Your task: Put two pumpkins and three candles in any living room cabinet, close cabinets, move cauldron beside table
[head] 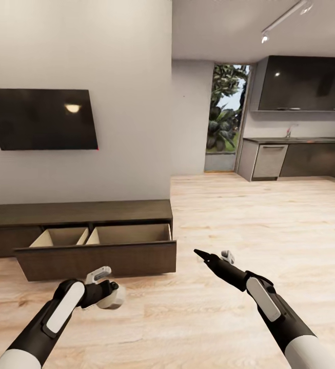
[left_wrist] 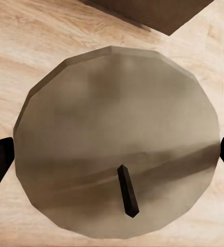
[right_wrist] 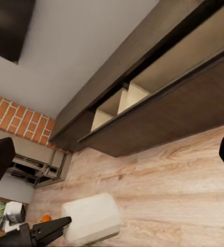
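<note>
Room: I face a pale wall [head: 131, 61] with one dark screen [head: 39, 119] mounted on it; a kitchen area with dark units [head: 303, 84] lies far off to my right, too distant to read in detail.
Floor: light wood planks [head: 249, 225] run under everything I can see.
Cabinet: one long dark-brown cabinet [head: 80, 212] stands against the wall below the screen; its far left end is cut off at the edge of my head view.
Drawer: one wide front [head: 95, 259] is pulled out toward me; inside I count two pale compartments split by a divider, and the parts I can see hold nothing. The front hides the near part of each compartment floor.
Left end effector: my left end effector [head: 108, 294] hangs low over the floor in front of the drawer, clamped on one candle [left_wrist: 114, 141]; its fingers are mostly hidden behind the candle.
Candle: one beige cylinder with a dark wick [left_wrist: 127, 190], seen top-on from my left wrist, well short of the drawer.
Right end effector: my right end effector [head: 213, 254] hovers over bare floor, right of the drawer, fingers apart and holding nothing.
</note>
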### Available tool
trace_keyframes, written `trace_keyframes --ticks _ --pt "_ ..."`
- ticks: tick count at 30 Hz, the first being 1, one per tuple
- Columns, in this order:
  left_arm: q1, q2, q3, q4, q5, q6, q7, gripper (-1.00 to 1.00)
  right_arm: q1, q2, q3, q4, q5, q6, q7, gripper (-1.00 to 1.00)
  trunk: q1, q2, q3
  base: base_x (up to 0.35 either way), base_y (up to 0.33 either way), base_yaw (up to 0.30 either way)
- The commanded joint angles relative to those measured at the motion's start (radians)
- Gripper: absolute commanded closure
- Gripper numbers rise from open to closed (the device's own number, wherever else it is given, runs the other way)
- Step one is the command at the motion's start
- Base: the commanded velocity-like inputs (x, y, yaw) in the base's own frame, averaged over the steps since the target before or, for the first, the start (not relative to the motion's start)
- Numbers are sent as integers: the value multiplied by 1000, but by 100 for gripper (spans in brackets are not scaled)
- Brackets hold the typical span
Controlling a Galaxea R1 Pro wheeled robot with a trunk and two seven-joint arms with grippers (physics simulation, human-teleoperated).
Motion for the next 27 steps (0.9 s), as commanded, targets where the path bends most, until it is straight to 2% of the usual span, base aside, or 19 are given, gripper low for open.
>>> trace_keyframes --ticks 1,2,5,9,15,19,27 --pt "1 7 -3 -12 15 5 10 100 -1 -1 2 0 -6 3 0 -100 -4 7 2 0 0 0" --pt "2 20 -3 -45 24 27 9 100 -1 -3 2 -1 -6 3 1 -100 -8 14 5 0 0 0" --pt "4 33 1 -131 56 92 9 100 -1 -4 2 -3 -6 3 21 -100 -19 35 15 0 0 0" --pt "17 44 38 -218 78 134 10 100 -1 -8 4 -50 2 12 108 -100 -35 63 27 0 0 0" --pt "20 46 46 -239 82 143 10 100 6 -14 4 -72 3 15 131 -100 -38 70 30 0 0 0" --pt "21 46 47 -241 80 143 11 100 21 -41 3 -64 -2 3 192 -100 -38 70 30 36 0 0" --pt "25 46 48 -240 76 143 13 100 24 -49 -28 -40 -2 0 220 -100 -38 70 30 282 0 0"
